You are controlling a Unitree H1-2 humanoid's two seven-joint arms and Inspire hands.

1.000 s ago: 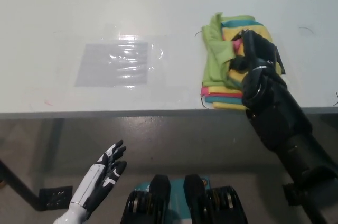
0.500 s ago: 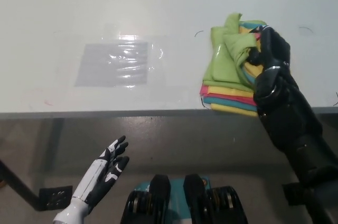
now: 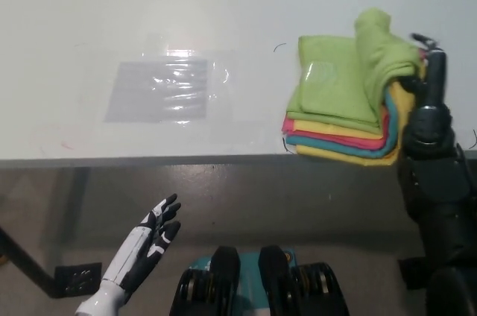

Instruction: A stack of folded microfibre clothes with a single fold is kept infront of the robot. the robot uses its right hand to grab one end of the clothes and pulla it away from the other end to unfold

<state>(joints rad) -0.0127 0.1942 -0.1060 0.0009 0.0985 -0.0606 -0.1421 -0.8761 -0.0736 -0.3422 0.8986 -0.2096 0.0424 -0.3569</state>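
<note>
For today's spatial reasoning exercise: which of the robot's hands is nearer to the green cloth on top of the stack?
Right. The black right hand grips the green cloth at its right edge; the white left hand hangs open below the table edge, far to the left.

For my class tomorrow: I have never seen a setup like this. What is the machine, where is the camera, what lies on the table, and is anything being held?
This is a humanoid robot with two arms, each ending in a five-fingered hand. The one picture comes from a camera on its head, looking steeply down.

A pale table fills the upper part. On it, at the right, lies a stack of cloths: yellow, teal and pink layers with a green cloth on top. At the left lies a clear plastic sheet.

The black right hand is at the stack's right edge, where the green cloth is bunched into a roll. It seems to grip that end, though the fingers are mostly hidden. The white left hand rests open below the table edge, holding nothing.
</note>
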